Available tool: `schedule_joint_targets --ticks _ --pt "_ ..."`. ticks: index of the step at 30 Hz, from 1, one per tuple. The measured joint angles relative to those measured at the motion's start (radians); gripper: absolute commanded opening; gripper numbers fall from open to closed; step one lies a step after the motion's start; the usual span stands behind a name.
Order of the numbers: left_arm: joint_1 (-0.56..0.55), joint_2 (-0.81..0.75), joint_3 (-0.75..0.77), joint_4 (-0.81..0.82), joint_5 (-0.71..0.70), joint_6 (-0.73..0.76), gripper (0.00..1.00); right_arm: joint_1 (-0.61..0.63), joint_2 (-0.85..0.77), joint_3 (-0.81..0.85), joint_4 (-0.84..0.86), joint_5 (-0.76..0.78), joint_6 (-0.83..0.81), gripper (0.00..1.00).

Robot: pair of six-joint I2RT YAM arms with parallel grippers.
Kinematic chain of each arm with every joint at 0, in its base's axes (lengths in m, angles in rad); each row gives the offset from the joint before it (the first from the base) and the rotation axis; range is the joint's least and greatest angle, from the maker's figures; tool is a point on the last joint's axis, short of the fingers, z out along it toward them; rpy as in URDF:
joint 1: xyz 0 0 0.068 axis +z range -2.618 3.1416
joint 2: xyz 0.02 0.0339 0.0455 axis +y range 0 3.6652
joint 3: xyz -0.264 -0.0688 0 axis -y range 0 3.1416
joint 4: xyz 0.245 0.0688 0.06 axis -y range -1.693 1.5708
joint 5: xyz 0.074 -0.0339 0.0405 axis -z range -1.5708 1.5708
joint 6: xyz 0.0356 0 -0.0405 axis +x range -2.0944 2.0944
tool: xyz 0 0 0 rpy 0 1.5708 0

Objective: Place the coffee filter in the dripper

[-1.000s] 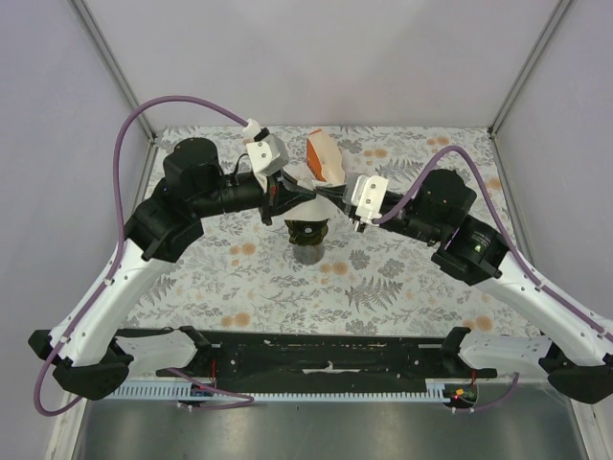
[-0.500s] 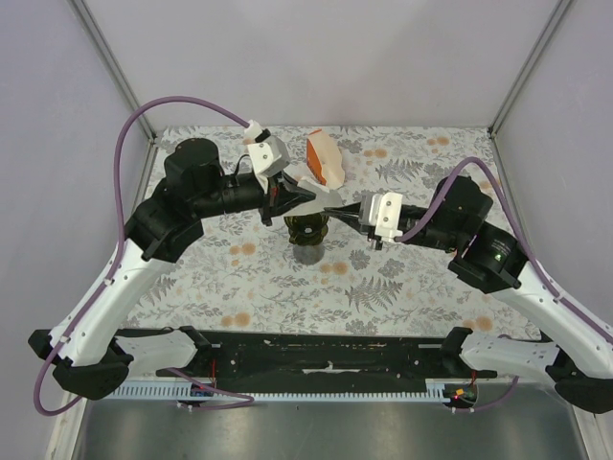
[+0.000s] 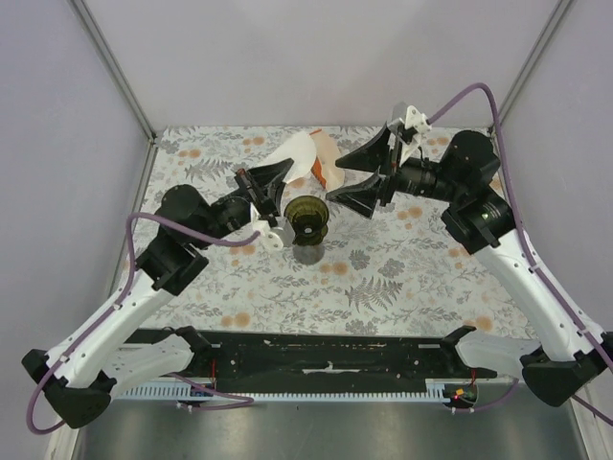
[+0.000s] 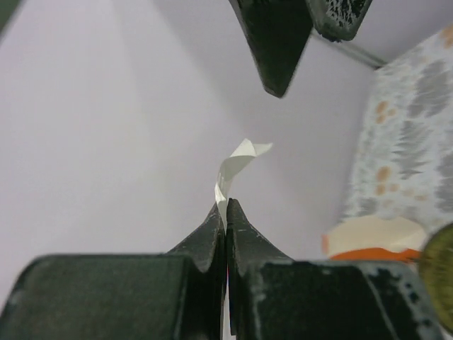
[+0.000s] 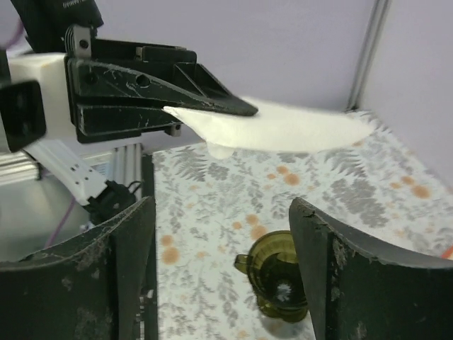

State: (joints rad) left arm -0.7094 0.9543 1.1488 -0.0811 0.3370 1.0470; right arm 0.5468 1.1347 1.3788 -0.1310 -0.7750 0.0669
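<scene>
The white coffee filter (image 3: 295, 155) hangs in the air just behind and left of the dripper (image 3: 307, 218), pinched at one edge by my shut left gripper (image 3: 276, 180). In the left wrist view the jaws (image 4: 226, 207) meet on the thin paper (image 4: 237, 164), which curls upward. My right gripper (image 3: 347, 177) stands wide open to the right of the filter, holding nothing. The right wrist view looks between its open fingers (image 5: 221, 207) at the filter (image 5: 290, 131), the left gripper (image 5: 148, 88) clamping it, and the green dripper (image 5: 279, 278) on the table below.
An orange-and-cream wedge pack (image 3: 326, 165) lies behind the dripper, partly hidden by the filter, and its edge shows in the left wrist view (image 4: 368, 241). A floral cloth (image 3: 402, 278) covers the table, with enclosure walls and posts around it.
The right gripper has let go, opened wide and pulled back and up to the right. The left arm has swung round and lifted the filter, which it alone now holds.
</scene>
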Motion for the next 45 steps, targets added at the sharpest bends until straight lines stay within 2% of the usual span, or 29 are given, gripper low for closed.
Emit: schedule_joint_targets --ticks 1,3,4,7,11,15,17,19,21,24,26,27,32,34,35,36,38,42,45 --pt "-0.001 -0.012 -0.048 0.089 0.001 0.074 0.02 -0.013 0.026 0.002 0.027 -0.034 0.083 0.85" --pt "-0.005 -0.011 -0.111 0.242 0.006 0.206 0.02 -0.022 0.04 0.002 0.045 -0.06 0.147 0.89" --pt "-0.005 -0.011 -0.141 0.311 0.014 0.267 0.02 -0.024 0.05 0.002 0.065 -0.078 0.198 0.98" --pt "-0.005 -0.03 -0.237 0.481 0.071 0.443 0.02 -0.025 0.06 0.002 0.131 -0.114 0.323 0.98" --pt "-0.006 -0.062 -0.314 0.58 0.166 0.607 0.02 -0.025 0.065 0.002 0.199 -0.136 0.407 0.97" --pt "-0.006 -0.081 -0.341 0.632 0.224 0.696 0.02 -0.025 0.088 0.006 0.259 -0.161 0.462 0.89" --pt "-0.006 -0.087 -0.351 0.65 0.249 0.726 0.02 -0.026 0.104 0.011 0.279 -0.168 0.484 0.82" --pt "-0.011 -0.092 -0.361 0.664 0.274 0.75 0.02 -0.026 0.125 0.023 0.305 -0.174 0.507 0.69" --pt "-0.017 -0.095 -0.372 0.669 0.294 0.765 0.02 -0.026 0.145 0.03 0.34 -0.187 0.533 0.46" --pt "-0.022 -0.097 -0.38 0.661 0.303 0.78 0.02 -0.026 0.165 0.035 0.383 -0.207 0.571 0.17" --pt "-0.022 -0.1 -0.38 0.651 0.302 0.784 0.02 -0.026 0.171 0.038 0.402 -0.22 0.59 0.02" --pt "-0.022 -0.103 -0.38 0.645 0.301 0.784 0.02 -0.026 0.172 0.039 0.409 -0.226 0.595 0.0" --pt "-0.024 -0.125 -0.38 0.588 0.293 0.788 0.02 -0.025 0.167 0.044 0.407 -0.251 0.594 0.0" --pt "-0.024 -0.128 -0.38 0.568 0.289 0.788 0.02 -0.025 0.162 0.044 0.391 -0.251 0.583 0.29" --pt "-0.024 -0.129 -0.38 0.559 0.287 0.788 0.02 -0.025 0.158 0.044 0.379 -0.251 0.576 0.41" --pt "-0.024 -0.128 -0.38 0.552 0.283 0.788 0.02 -0.025 0.154 0.044 0.37 -0.252 0.569 0.5" --pt "-0.024 -0.126 -0.38 0.555 0.273 0.788 0.02 -0.026 0.144 0.039 0.37 -0.262 0.556 0.6" --pt "-0.028 -0.119 -0.38 0.598 0.264 0.787 0.02 -0.026 0.096 -0.042 0.46 -0.32 0.55 0.63" --pt "-0.035 -0.117 -0.38 0.62 0.263 0.787 0.02 -0.021 0.086 -0.079 0.497 -0.352 0.543 0.6"
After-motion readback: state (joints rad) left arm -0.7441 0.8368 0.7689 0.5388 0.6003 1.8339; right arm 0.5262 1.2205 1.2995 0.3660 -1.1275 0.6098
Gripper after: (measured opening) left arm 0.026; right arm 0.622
